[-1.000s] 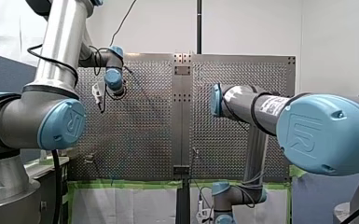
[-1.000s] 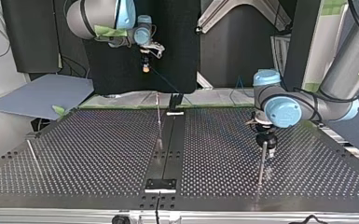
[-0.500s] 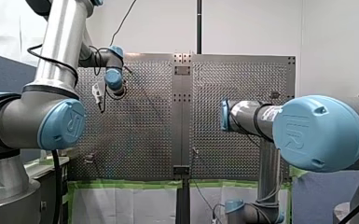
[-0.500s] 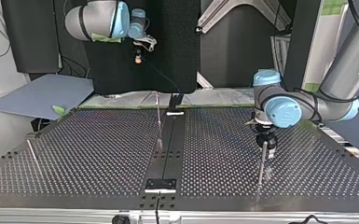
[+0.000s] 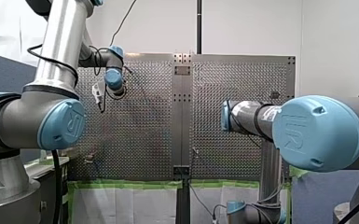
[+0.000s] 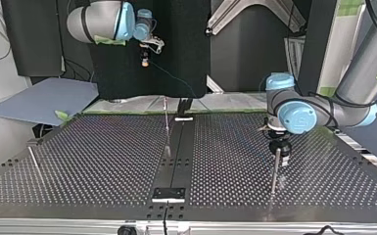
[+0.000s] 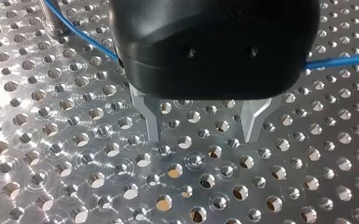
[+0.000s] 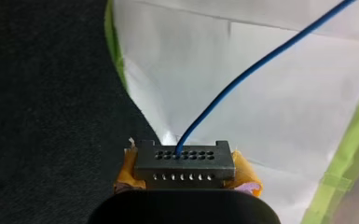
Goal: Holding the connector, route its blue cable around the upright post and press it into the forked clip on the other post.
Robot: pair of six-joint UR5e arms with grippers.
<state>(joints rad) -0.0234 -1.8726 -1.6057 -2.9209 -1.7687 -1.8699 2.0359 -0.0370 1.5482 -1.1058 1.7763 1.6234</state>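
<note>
Right jaws clamped, yellow pads (image 8: 245, 171) on the dark connector (image 8: 185, 164), raised high above and beyond the centre post (image 6: 166, 128) in the top view. Blue cable (image 8: 261, 60) out of the connector's face, slanting down toward the table's far edge near that post. Left jaws spread, gripping nothing, low over the perforated table (image 7: 74, 163), well to the centre post's right in the top view, beside another post (image 6: 274, 171). Cable crossing behind them.

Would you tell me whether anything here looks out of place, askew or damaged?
Nothing stands out: the connector sits square in my right gripper, and its blue cable runs unkinked.
</note>
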